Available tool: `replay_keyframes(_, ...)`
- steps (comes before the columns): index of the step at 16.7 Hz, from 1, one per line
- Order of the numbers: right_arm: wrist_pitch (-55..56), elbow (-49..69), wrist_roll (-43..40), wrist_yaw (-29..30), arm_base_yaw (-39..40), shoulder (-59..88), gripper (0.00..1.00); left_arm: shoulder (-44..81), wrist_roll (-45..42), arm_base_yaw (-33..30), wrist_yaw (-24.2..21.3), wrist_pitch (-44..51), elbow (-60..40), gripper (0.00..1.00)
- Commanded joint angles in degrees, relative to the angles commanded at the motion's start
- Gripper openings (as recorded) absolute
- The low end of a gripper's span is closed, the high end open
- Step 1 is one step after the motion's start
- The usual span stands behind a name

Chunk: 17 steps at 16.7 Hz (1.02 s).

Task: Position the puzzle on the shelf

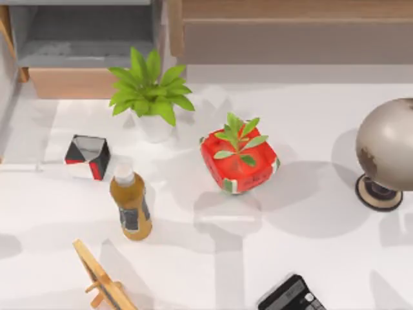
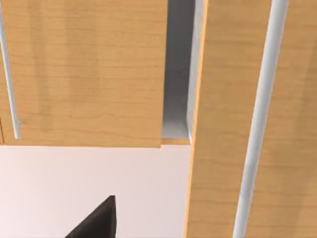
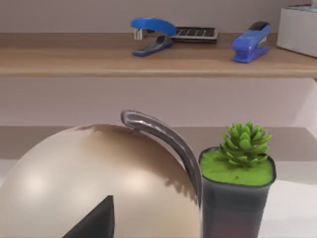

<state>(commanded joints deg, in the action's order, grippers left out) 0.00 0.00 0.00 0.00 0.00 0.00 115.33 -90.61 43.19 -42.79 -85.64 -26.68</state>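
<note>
**Jaws: state not determinable on either arm**

Whether the jaws are released or clenched cannot be told. A dark wedge of the left gripper sits close before light wooden panels. A like wedge of the right gripper sits just in front of the globe.

On the table, nearest are a calculator and a wooden stand. Next come an upright bottle, a red cube-shaped planter and a black-red-white cube. A leafy potted plant stands farther back.

The open compartment and the shelf line the far edge. The right wrist view shows two blue staplers on the ledge.

The location of the puzzle cannot be told.
</note>
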Motion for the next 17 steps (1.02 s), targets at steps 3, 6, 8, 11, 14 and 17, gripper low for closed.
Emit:
replay_keyframes(3, 0.0, 0.0, 0.0, 0.0, 0.0, 0.0, 1.0, -0.47, 2.75, 3.18, 3.29, 7.15, -5.45, 1.0)
replay_keyframes(6, 0.0, 0.0, 0.0, 0.0, 0.0, 0.0, 1.0, -0.7, 7.18, 6.25, 7.73, 18.35, -13.85, 1.0)
replay_keyframes(8, 0.0, 0.0, 0.0, 0.0, 0.0, 0.0, 1.0, -0.63, 10.97, 7.49, 10.99, 27.62, -20.87, 1.0)
replay_keyframes(11, 0.0, 0.0, 0.0, 0.0, 0.0, 0.0, 1.0, -0.06, 17.7, 7.65, 16.03, 43.64, -33.07, 1.0)
replay_keyframes(14, 0.0, 0.0, 0.0, 0.0, 0.0, 0.0, 1.0, 1.25, 25.34, 5.91, 20.94, 61.59, -46.53, 1.0)
replay_keyframes(17, 0.0, 0.0, 0.0, 0.0, 0.0, 0.0, 1.0, 3.41, 33.4, 2.59, 25.42, 80.55, -60.37, 1.0)
